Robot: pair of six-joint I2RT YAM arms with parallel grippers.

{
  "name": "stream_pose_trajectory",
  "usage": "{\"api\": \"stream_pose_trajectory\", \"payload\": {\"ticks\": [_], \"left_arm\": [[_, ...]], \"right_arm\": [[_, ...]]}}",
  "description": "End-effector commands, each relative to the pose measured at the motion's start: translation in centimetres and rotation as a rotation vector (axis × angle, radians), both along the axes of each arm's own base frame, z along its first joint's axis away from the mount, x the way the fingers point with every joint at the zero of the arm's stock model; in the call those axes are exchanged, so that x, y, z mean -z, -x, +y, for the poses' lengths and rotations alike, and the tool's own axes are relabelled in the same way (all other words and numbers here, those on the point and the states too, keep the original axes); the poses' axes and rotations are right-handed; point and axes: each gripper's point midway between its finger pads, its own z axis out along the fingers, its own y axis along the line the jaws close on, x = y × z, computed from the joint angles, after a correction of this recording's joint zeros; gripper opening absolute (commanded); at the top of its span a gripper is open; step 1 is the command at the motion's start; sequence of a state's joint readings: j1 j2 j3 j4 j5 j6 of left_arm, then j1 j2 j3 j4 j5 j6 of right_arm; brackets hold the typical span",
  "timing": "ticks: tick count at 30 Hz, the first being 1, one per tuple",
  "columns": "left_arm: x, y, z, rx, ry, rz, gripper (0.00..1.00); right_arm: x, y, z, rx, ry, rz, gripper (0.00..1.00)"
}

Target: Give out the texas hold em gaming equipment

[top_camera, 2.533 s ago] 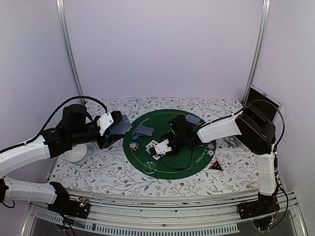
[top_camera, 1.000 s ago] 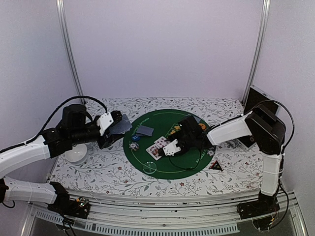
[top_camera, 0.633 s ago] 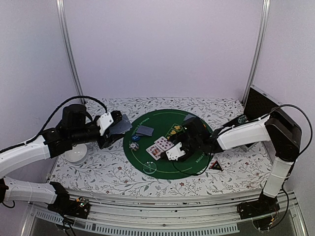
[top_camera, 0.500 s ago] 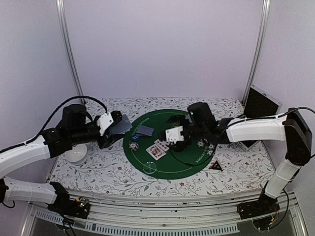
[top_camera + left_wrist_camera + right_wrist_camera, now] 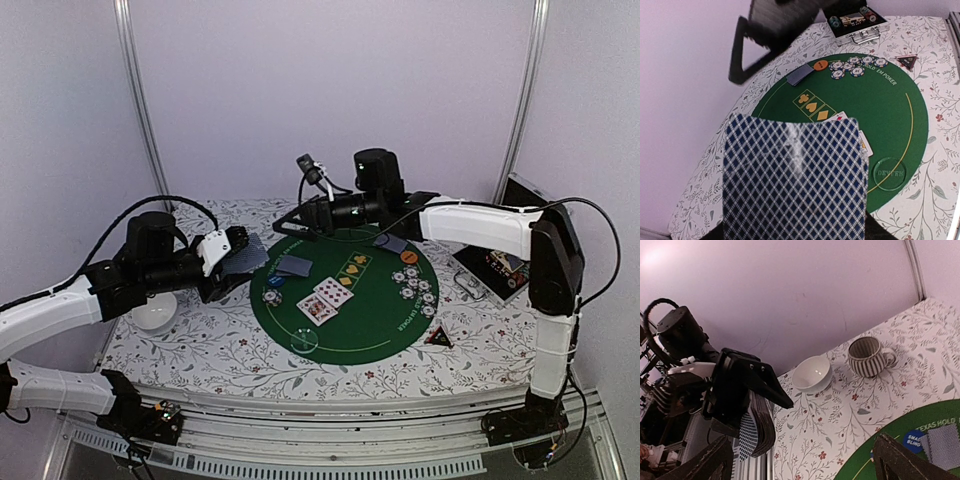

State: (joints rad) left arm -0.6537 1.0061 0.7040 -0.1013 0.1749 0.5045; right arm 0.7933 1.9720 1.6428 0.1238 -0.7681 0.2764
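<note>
My left gripper (image 5: 238, 258) is part open around a deck of blue-backed playing cards (image 5: 795, 175), held over the table's left side; the deck hides its fingers in the left wrist view. My right gripper (image 5: 298, 220) hangs open and empty above the far left edge of the green mat (image 5: 350, 335), facing the deck (image 5: 747, 427). Two face-up cards (image 5: 328, 300) lie mid-mat, with face-down cards (image 5: 293, 265) beside a blue button (image 5: 276, 281). Another face-down card (image 5: 392, 242), an orange button (image 5: 408, 257) and several poker chips (image 5: 415, 285) lie on the mat's right.
A white bowl (image 5: 811, 374) and a striped mug (image 5: 867, 356) stand on the floral cloth at the left. An open chip case (image 5: 855, 22) sits at the right edge. A clear disc (image 5: 303, 340), one chip (image 5: 272, 297) and a dark triangle (image 5: 438, 338) lie nearby.
My right gripper left a face-up card on the mat, opened wide, then rose and swung back-left toward the deck. The left arm has not moved.
</note>
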Motion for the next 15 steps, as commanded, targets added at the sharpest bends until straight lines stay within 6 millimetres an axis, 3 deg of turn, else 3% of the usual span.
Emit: {"api": "stream_pose_trajectory", "payload": {"ticks": [1,9,15], "left_arm": [[0.0,0.1,-0.1,0.008,0.005,-0.014,0.57],[0.3,-0.1,-0.1,0.003,-0.002,-0.01,0.57],[-0.1,0.0,-0.1,0.005,0.008,-0.02,0.56]], "right_arm": [[1.2,2.9,3.2,-0.111,0.055,0.178,0.99],[4.5,3.2,6.3,-0.138,0.094,0.228,0.99],[6.5,0.8,5.6,0.005,0.219,0.207,0.93]]}}
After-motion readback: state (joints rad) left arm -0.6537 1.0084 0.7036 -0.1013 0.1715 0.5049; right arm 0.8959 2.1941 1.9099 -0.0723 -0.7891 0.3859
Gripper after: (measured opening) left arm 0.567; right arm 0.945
